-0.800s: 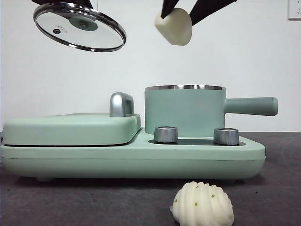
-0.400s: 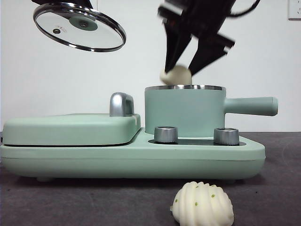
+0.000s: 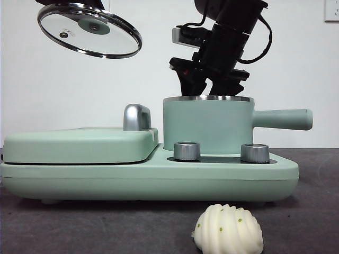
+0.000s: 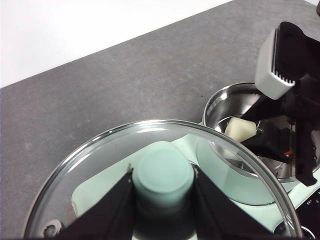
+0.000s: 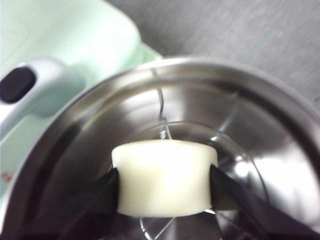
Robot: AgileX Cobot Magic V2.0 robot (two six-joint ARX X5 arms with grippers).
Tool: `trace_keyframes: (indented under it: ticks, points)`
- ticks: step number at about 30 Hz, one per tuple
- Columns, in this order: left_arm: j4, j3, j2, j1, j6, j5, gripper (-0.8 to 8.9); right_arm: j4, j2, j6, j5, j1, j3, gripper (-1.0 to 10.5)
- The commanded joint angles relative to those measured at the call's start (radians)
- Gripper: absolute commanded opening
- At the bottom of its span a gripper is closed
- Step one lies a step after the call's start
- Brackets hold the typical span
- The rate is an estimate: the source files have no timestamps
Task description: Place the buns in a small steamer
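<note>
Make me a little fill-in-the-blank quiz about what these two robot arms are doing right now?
1. The right gripper holds the smooth bun inside the ____.
2. The left gripper holds the glass lid by its green ____.
3. The ridged bun lies on the ____ in front of the cooker.

Missing words: steamer; knob; table

Smooth bun [image 5: 164, 177] inside the steamer [image 3: 207, 125]; ridged bun [image 3: 228, 231] on table before it.

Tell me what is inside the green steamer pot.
The smooth bun, clamped by the right hand, sits low inside the small steamer above its steel floor. The bun hides the floor beneath it.
</note>
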Motion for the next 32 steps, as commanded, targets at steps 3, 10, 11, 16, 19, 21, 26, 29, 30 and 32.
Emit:
trace_keyframes:
  ticks: [3, 10, 11, 16, 19, 21, 26, 29, 30, 32]
  points:
    - [0.027, 0.023, -0.004, -0.004, 0.007, 0.002, 0.15, -0.008, 0.026, -0.019, 0.001, 0.014, 0.026, 3.7]
    - [0.027, 0.023, -0.004, -0.004, 0.007, 0.002, 0.15, -0.165, -0.076, -0.016, -0.008, 0.028, 0.163, 4.3]
    - [0.027, 0.023, -0.004, -0.004, 0.007, 0.002, 0.15, -0.178, -0.111, -0.008, -0.009, 0.031, 0.172, 4.3]
    - [0.027, 0.023, -0.004, -0.004, 0.007, 0.002, 0.15, -0.215, -0.335, 0.018, 0.032, 0.086, 0.128, 4.3]
    - [0.025, 0.023, -0.004, -0.005, 0.008, 0.003, 0.15, -0.197, -0.479, 0.032, 0.113, 0.14, 0.01, 4.3]
    - [0.023, 0.023, -0.004, -0.005, 0.008, 0.003, 0.15, -0.165, -0.554, 0.052, 0.124, 0.164, -0.078, 4.3]
    - [0.023, 0.023, -0.004, -0.005, 0.007, 0.003, 0.15, -0.105, -0.714, 0.091, 0.13, 0.224, -0.296, 4.3]
    - [0.024, 0.023, -0.004, -0.005, 0.007, 0.003, 0.15, -0.095, -0.792, 0.101, 0.135, 0.267, -0.413, 4.3]
    - [0.024, 0.023, -0.004, -0.005, 0.008, 0.003, 0.15, -0.092, -0.811, 0.101, 0.135, 0.281, -0.443, 4.3]
    - [0.024, 0.023, -0.004, -0.005, 0.008, 0.003, 0.15, -0.089, -0.843, 0.104, 0.135, 0.308, -0.493, 4.3]
